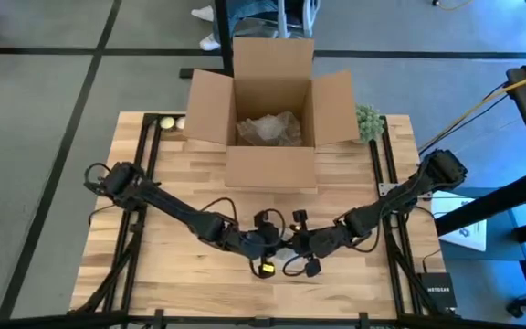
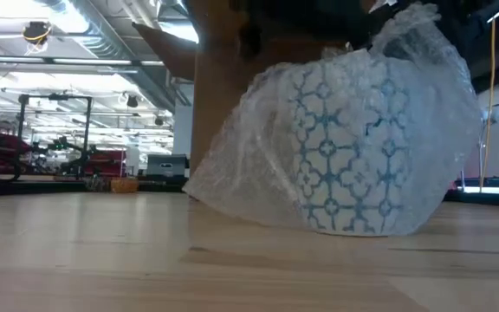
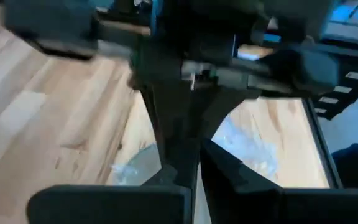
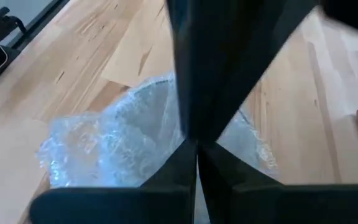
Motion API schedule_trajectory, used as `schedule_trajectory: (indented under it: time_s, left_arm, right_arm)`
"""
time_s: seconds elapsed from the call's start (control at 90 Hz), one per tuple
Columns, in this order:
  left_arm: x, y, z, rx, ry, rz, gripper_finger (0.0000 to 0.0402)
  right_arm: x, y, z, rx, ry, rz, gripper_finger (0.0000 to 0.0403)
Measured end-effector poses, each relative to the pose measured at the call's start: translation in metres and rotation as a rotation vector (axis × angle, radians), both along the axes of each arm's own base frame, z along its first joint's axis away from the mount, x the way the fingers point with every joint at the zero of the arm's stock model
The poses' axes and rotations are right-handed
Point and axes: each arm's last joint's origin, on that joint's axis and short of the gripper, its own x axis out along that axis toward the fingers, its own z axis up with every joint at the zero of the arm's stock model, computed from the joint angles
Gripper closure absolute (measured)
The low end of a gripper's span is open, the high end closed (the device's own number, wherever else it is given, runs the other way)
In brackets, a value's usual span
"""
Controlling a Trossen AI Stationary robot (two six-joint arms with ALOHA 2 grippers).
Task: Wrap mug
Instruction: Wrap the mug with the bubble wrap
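Both grippers meet at the near middle of the table, directly over the mug. The right gripper [image 4: 196, 163] has its fingers pressed together on a fold of bubble wrap [image 4: 114, 146], pinching the sheet from above. The left gripper [image 3: 194, 163] also has its fingers drawn close together with wrap showing just below them, though whether film is actually caught between them I cannot tell (the fingers hide the contact).

The mug [image 2: 346, 149], white with a blue lattice pattern, stands upright on the wooden table [image 2: 85, 251], with the wrap draped over it and trailing down to the boards on one side. From above it is hidden under the two wrists.

The risks, as I judge them: the thin film could slip from the pinch if either arm pulls hard, and uneven pulling between the two arms could tip the mug or drag it across the boards. The loose trailing edge may also spring open, leaving the base uncovered.

Count: one mug, one sheet of wrap around it, two grippers, and one open cardboard box [image 1: 272, 110] at the far side of the table, with crumpled packing [image 1: 268, 130] inside.
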Motion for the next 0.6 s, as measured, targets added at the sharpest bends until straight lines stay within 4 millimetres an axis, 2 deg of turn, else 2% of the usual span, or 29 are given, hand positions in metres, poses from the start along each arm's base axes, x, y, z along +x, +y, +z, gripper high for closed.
schedule_trajectory:
  time_s: [0.144, 0.322, 0.489, 0.6]
  left_arm:
    - [0.004, -0.002, -0.012, -0.005, 0.014, 0.008, 0.0402]
    - [0.004, -0.002, -0.014, 0.001, 0.029, 0.008, 0.0402]
    - [0.004, -0.002, -0.015, -0.001, 0.028, 0.007, 0.0402]
    - [0.003, -0.005, -0.016, 0.002, 0.04, -0.006, 0.0402]
  right_arm:
    - [-0.001, 0.0, -0.002, -0.003, 0.013, 0.004, 0.0402]
    - [-0.001, 0.0, -0.001, -0.006, 0.024, 0.002, 0.0402]
    - [0.001, 0.002, 0.018, -0.012, 0.107, -0.015, 0.0402]
    - [-0.004, 0.0, 0.035, 0.031, 0.151, -0.038, 0.0402]
